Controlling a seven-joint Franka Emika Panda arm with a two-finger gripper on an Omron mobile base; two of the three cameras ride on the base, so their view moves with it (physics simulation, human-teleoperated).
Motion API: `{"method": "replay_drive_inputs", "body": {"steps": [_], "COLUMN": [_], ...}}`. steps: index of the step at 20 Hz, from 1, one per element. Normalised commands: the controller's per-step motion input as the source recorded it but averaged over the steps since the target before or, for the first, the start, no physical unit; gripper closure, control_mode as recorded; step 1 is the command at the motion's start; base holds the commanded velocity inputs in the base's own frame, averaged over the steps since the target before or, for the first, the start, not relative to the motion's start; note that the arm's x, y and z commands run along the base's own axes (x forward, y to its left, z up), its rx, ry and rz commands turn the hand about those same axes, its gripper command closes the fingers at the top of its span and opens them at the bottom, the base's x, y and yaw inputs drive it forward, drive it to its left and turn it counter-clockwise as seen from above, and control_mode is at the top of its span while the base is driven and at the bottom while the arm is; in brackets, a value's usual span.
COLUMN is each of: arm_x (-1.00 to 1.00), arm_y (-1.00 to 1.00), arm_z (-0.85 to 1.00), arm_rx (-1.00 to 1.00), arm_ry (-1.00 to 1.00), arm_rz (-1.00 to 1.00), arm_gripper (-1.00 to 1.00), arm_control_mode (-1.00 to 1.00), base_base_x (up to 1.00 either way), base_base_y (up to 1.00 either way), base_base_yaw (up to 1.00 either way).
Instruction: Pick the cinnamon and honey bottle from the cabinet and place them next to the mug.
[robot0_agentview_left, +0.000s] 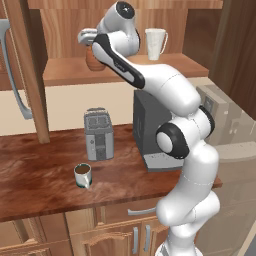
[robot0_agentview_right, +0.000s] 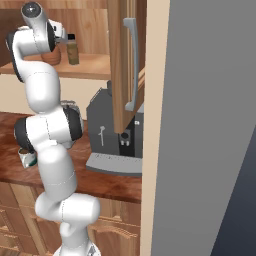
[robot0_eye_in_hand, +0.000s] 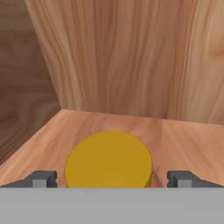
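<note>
1. Reaching up into the cabinet (robot0_agentview_left: 120, 75), the gripper (robot0_eye_in_hand: 111, 178) hangs over the honey bottle (robot0_eye_in_hand: 108, 161), looking down on its yellow lid.
2. In the hand view the two finger tips (robot0_eye_in_hand: 43, 178) stand spread wide on either side of the lid, released and grasping nothing; whether they touch the jar is hard to tell from this angle.
3. The honey bottle stands on the cabinet's plank shelf, near the left back corner.
4. The cinnamon (robot0_agentview_right: 73, 49) stands upright on the same shelf, just beside the hand in the right base view.
5. A taller white cup (robot0_agentview_left: 155, 44) stands further right on the shelf.
6. The mug (robot0_agentview_left: 83, 175) sits on the wooden counter (robot0_agentview_left: 40, 170) below, in front of the toaster (robot0_agentview_left: 98, 134), with the coffee machine (robot0_agentview_left: 150, 135) to its right.
</note>
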Motion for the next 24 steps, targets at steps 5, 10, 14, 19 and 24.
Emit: {"method": "replay_drive_inputs", "body": {"steps": [5,10,14,19,24], "arm_x": [0.02,0.00,0.00,0.00,0.00], "arm_y": [0.00,0.00,0.00,0.00,0.00], "arm_z": [0.00,0.00,-0.02,0.00,0.00], "arm_rx": [0.00,0.00,0.00,0.00,0.00], "arm_ry": [-0.02,0.00,0.00,0.00,0.00], "arm_rz": [0.00,0.00,0.00,0.00,0.00], "arm_gripper": [-1.00,-1.00,-1.00,-1.00,1.00], "arm_control_mode": [-1.00,-1.00,-1.00,-1.00,-1.00], "base_base_x": [0.00,0.00,0.00,0.00,0.00], "base_base_y": [0.00,0.00,0.00,0.00,0.00], "base_base_yaw": [0.00,0.00,0.00,0.00,0.00]}}
